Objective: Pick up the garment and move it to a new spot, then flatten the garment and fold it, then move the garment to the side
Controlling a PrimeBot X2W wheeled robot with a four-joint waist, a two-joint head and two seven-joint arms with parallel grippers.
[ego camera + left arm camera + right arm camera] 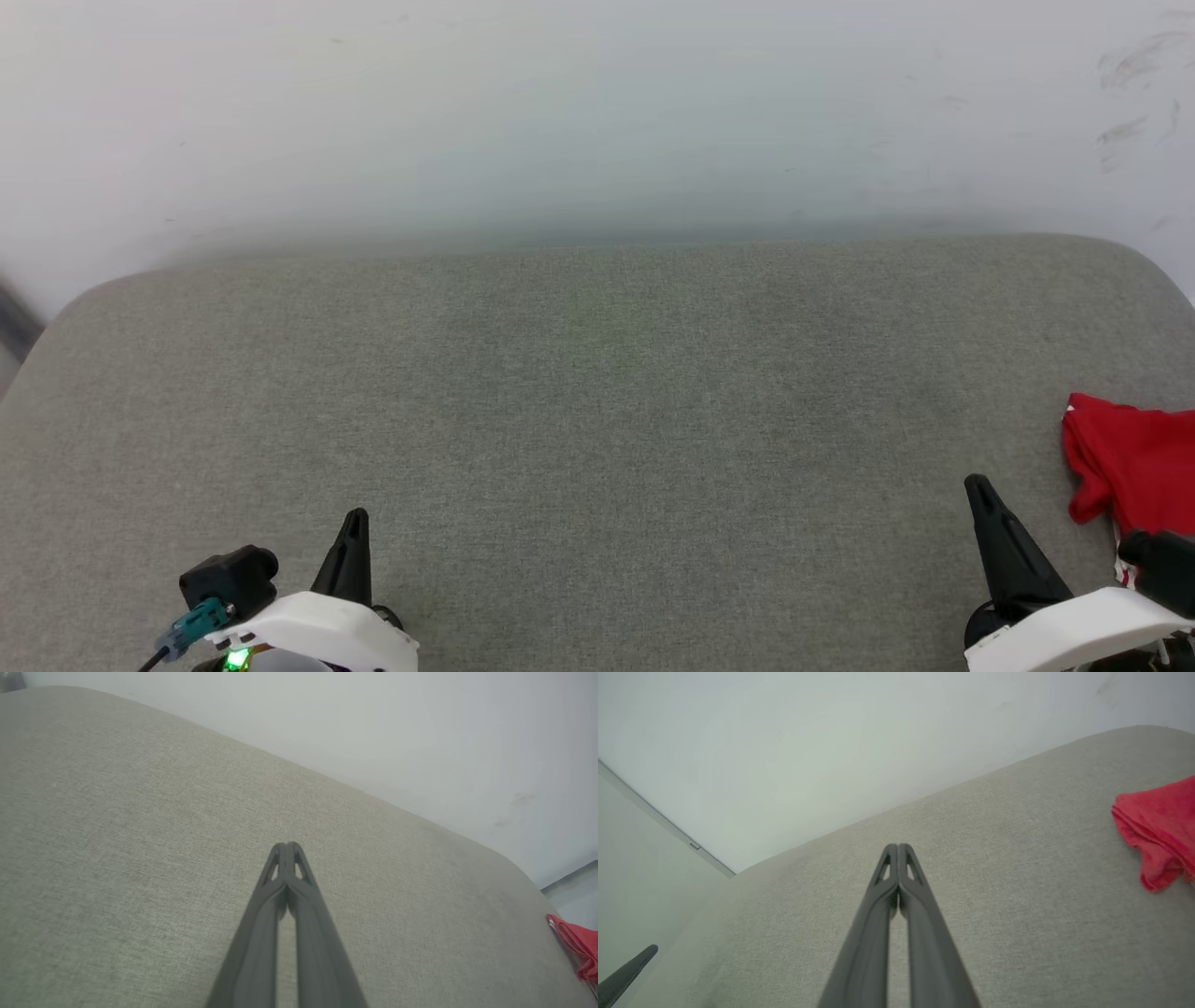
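Left gripper (356, 518) is over the near edge of the cushion (597, 392), fingers clenched together, holding nothing. Right gripper (977, 483) is likewise clenched and empty, over the cushion's near right part. The garment (1134, 462) lies bunched at the cushion's right edge, just beside the right gripper, clear of its fingers. A pale wall (597, 112) stands behind the cushion.

soft matt red cloth garment (1134, 457), rough woven grey fabric cushion (597, 420), smooth matt dark fingers (871, 938)
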